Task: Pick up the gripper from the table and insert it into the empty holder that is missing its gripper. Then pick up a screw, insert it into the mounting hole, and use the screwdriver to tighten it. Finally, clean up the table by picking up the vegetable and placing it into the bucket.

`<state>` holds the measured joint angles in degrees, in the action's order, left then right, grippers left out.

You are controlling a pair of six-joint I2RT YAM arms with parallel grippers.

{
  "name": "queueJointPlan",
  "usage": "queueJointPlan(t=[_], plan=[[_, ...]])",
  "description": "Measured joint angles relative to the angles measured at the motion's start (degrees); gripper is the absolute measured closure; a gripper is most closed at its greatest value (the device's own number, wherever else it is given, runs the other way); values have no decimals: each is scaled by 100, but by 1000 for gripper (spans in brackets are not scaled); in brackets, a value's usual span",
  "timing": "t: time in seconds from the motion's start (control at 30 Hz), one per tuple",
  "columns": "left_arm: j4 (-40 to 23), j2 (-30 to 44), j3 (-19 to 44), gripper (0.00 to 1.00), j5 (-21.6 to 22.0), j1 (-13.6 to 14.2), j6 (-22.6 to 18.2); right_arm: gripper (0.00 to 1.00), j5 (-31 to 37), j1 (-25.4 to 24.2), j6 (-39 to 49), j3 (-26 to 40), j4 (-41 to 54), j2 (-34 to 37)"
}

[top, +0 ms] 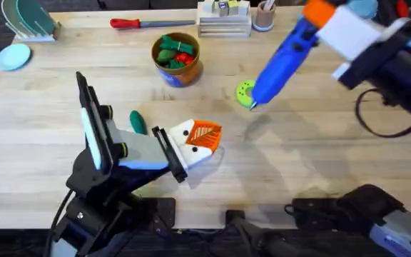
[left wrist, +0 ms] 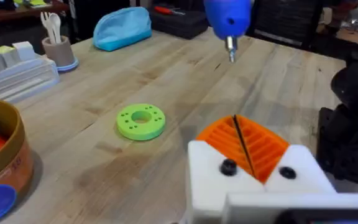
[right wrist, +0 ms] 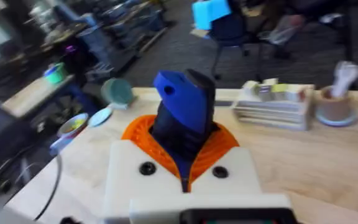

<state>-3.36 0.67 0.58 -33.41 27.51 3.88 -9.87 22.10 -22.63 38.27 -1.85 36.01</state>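
Screwdriver (top: 284, 61) clamped in right pincer (top: 344, 28), raised over worktop (top: 298, 164) at right rear, blue body slanting down and toward the middle. Bit tip hanging well up in the air, off to the side of lime-green ring disc (top: 245, 93); no contact with disc. In right wrist view, blue body (right wrist: 182, 115) wedged between the orange ribbed pads (right wrist: 219, 149), white finger blocks either side.

Left pincer (top: 200, 139) low over worktop near centre, orange ribbed pads (left wrist: 247, 143) pressed together with a thin dark seam between them, nothing held. Two dark screw heads visible on white finger blocks in left wrist view. Whether one block lacks its orange tip: cannot tell.

Vegetable (top: 138, 122), dark green, lying on worktop just beside left arm, behind the pincer.

Bucket (top: 177, 57) upright at rear centre, orange-brown wall, holding green and red toy pieces. Wall also seen at edge of left wrist view (left wrist: 8, 168).

Red-handled tool (top: 138, 23) lying along rear edge. Tan cup (top: 264, 16) and stacked clear boxes (top: 223, 21) at rear, right of bucket.
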Motion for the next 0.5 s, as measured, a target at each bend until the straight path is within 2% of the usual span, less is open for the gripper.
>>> queueJointPlan(t=[0.13,0.3,0.5], plan=[[0,0,0,996,1,0,0,982,-13,778,87,-32,-439,237],[0,0,0,996,0,0,0,982,-48,1673,375,-36,-1422,688],[0,0,0,996,2,0,0,982,-70,2334,799,-36,-2447,1332]])
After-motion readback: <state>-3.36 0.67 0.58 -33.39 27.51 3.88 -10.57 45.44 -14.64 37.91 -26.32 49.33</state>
